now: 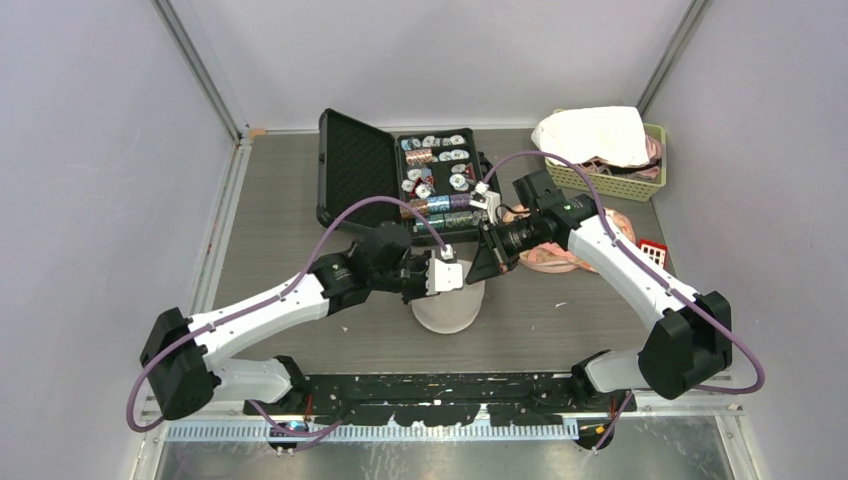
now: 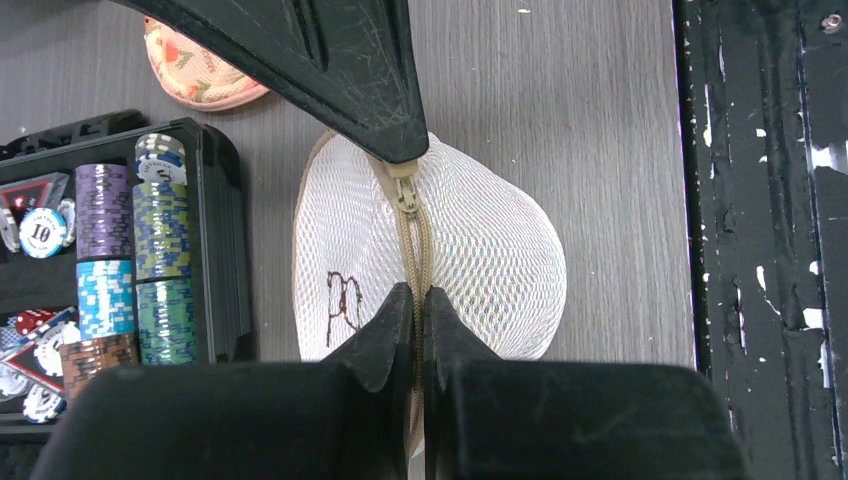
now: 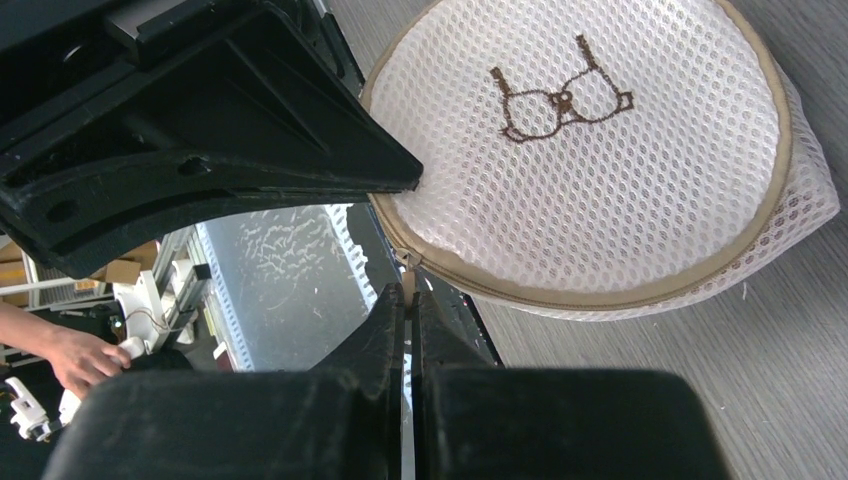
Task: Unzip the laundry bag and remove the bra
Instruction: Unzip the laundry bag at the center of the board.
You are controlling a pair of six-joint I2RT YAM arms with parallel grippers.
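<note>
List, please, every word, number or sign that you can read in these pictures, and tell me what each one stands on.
"10": on a white poker chip lying in the black case.
Bra outline, a sign with no words: stitched in brown on the mesh laundry bag.
Stacked chips in the case: edge markings only, too small to read.
Nothing else is legible.

Top view overhead, wrists close — sharing bag (image 2: pixel 490 250)
</note>
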